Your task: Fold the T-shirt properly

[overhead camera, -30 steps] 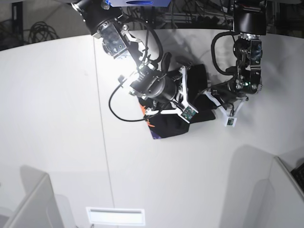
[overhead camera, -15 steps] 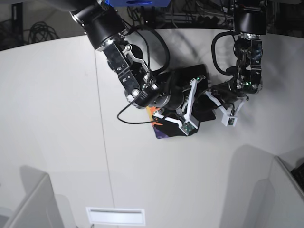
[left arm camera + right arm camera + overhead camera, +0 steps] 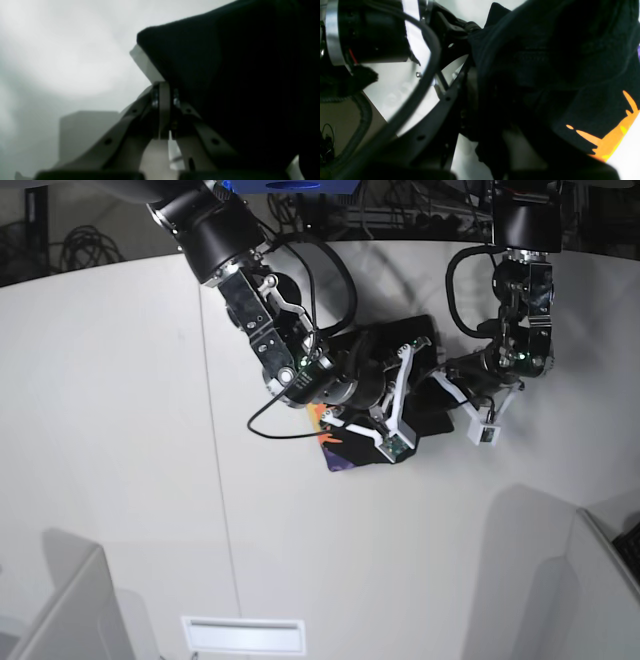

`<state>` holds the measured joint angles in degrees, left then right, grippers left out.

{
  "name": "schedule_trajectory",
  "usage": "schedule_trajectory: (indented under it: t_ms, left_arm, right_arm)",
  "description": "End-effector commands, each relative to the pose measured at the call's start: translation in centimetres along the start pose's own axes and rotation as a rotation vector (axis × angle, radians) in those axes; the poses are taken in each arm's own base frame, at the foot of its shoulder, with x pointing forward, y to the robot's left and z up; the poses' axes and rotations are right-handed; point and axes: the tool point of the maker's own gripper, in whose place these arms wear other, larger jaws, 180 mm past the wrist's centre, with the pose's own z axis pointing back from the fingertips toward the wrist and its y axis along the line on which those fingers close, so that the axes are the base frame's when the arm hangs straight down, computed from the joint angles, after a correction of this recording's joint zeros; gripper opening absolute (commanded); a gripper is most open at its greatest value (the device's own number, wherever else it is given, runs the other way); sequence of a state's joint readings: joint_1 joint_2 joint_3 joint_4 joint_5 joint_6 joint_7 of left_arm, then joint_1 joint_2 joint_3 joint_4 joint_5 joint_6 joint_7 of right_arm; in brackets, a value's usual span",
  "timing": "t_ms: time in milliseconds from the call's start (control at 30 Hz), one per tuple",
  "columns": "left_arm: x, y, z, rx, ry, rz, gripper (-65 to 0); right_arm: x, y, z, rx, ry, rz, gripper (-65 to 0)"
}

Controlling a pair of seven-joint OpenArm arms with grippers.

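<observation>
The T-shirt (image 3: 425, 412), bunched with an orange and purple print at its seven o'clock corner, lies just above the centre of the white worktop (image 3: 120, 440). The right gripper (image 3: 392, 395) is clamped on its folds; the left gripper (image 3: 447, 388), jaws together, pinches its three o'clock edge. Bare worktop spreads toward nine and six o'clock, cables beyond twelve.
</observation>
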<state>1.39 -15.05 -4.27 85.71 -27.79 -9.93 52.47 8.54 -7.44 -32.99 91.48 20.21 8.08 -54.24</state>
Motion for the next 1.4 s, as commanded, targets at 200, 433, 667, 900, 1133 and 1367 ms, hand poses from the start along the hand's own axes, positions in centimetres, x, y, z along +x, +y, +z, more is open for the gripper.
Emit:
schedule_trajectory:
  t_ms: [200,433,667,900,1133,1367]
  left_arm:
    - [1.5,3.1,3.0,0.077,-0.055,0.041,-65.0]
    - [-0.8,6.5,6.1,0.13,-0.075,0.052,-65.0]
    - [-3.3,10.6,9.5,0.2,-0.083,0.062,-65.0]
    - [-4.0,12.4,10.8,0.245,-0.09,0.092,-65.0]
    - [-3.8,12.6,10.9,0.249,-0.094,0.093,-65.0]
    - [-3.8,12.6,11.0,0.25,-0.094,0.092,-65.0]
  right_arm:
    - [1.1,-0.1,-0.6,0.011,-0.044,-0.014,-65.0]
    - [0.4,-0.4,-1.2,0.009,-0.024,-0.024,-65.0]
    - [0.9,-0.3,-1.0,0.011,-0.033,-0.013,-65.0]
    - [1.8,-0.1,-0.6,0.011,-0.056,0.002,-65.0]
    - [1.4,-0.5,-1.0,0.007,-0.037,-0.002,-65.0]
    - [1.3,-0.5,-1.0,0.006,-0.035,-0.004,-65.0]
